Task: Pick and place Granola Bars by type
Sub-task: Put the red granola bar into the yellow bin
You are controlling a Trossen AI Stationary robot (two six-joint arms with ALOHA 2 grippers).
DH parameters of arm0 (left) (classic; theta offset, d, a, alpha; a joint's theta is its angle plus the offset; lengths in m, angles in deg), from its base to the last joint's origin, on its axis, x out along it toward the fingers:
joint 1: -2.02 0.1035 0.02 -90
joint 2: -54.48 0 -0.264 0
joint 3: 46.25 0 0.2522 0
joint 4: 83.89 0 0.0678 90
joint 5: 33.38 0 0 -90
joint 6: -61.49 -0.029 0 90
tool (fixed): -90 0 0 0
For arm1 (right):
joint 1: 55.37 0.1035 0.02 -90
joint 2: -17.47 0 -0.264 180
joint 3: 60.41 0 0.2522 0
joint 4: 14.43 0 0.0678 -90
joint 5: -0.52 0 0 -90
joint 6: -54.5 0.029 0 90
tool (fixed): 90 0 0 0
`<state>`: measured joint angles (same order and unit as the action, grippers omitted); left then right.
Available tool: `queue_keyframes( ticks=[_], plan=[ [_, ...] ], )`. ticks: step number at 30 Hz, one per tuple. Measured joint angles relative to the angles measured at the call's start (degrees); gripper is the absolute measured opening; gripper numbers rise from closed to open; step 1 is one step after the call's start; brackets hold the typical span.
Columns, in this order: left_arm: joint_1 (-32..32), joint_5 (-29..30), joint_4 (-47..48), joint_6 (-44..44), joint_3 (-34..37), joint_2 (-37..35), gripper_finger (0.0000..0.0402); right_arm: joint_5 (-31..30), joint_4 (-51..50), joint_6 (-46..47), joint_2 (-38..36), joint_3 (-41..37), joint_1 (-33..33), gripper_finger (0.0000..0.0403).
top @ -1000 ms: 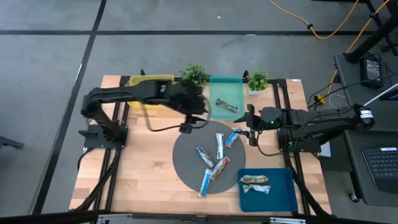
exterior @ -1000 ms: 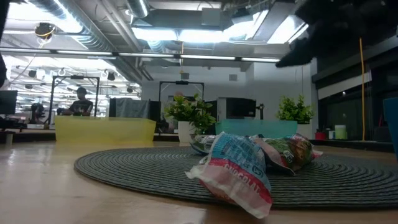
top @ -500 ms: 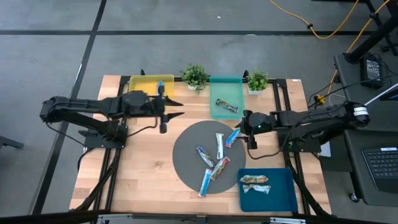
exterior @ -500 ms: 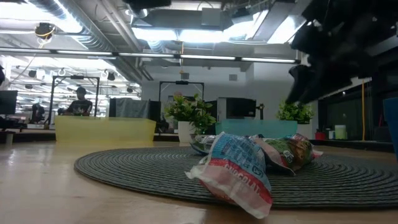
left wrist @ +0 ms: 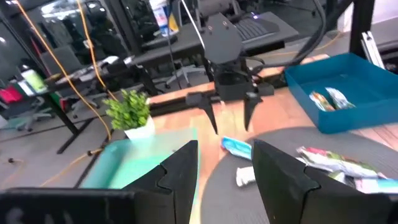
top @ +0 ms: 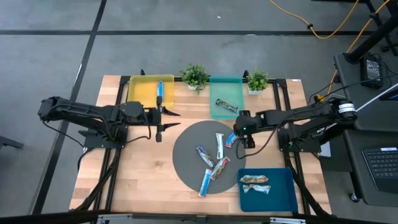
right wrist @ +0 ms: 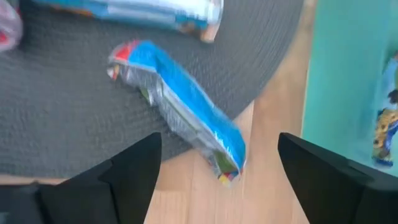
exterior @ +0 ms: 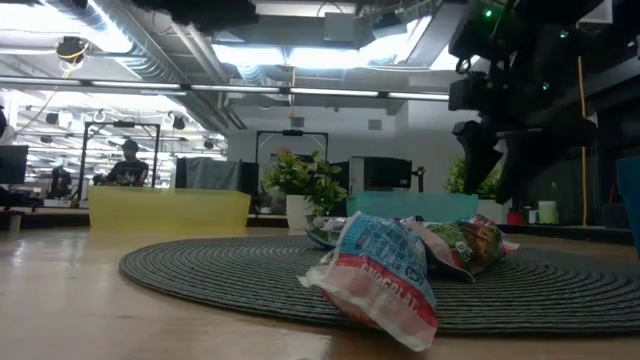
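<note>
Target looks like the blue bar (right wrist: 180,102), lying across the edge of the round grey mat (top: 193,163) on its green-tray side, one end hanging over onto bare wood. Four more bars sit in a loose cluster (top: 211,163) nearer the mat's centre.

Right gripper (top: 242,132) hovers right over the blue bar, fingers spread wide either side of it, nothing held.

Left gripper (top: 163,119) is off the mat on its yellow-tray side, fingers parted, empty.

Already sorted:
- one blue bar in the yellow tray (top: 140,93)
- one dark bar in the green tray (top: 217,88)
- two in the blue tray (top: 283,198)

Risks, as I judge them:
- bar lies diagonal to the fingers, so closing may pinch a corner and spin it
- slick wrapper could slip out
- overhanging end could tip on contact
</note>
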<state>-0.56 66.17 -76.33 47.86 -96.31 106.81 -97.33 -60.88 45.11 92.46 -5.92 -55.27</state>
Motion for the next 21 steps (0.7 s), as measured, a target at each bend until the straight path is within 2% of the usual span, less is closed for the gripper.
queue_keyframes(
  ticks=[5,11,16,21],
  plan=[
    [-1.31,0.01,-1.8,1.36,3.56,0.04,0.0143,-0.06,-2.66,0.05,3.47,0.83,0.0,0.0322],
    [-2.47,0.01,-9.42,0.91,7.74,0.04,0.0143,-0.08,-2.48,0.04,6.69,0.9,0.0,0.0322],
    [-2.63,0.01,-13.94,-0.09,8.73,0.04,0.0143,-0.08,-0.21,-0.03,9.02,0.9,0.0,0.0322],
    [-2.63,0.01,-14.52,-0.46,8.79,0.3,0.0143,0.11,2.11,0.62,10.53,0.9,-0.35,0.0312]
  ],
)
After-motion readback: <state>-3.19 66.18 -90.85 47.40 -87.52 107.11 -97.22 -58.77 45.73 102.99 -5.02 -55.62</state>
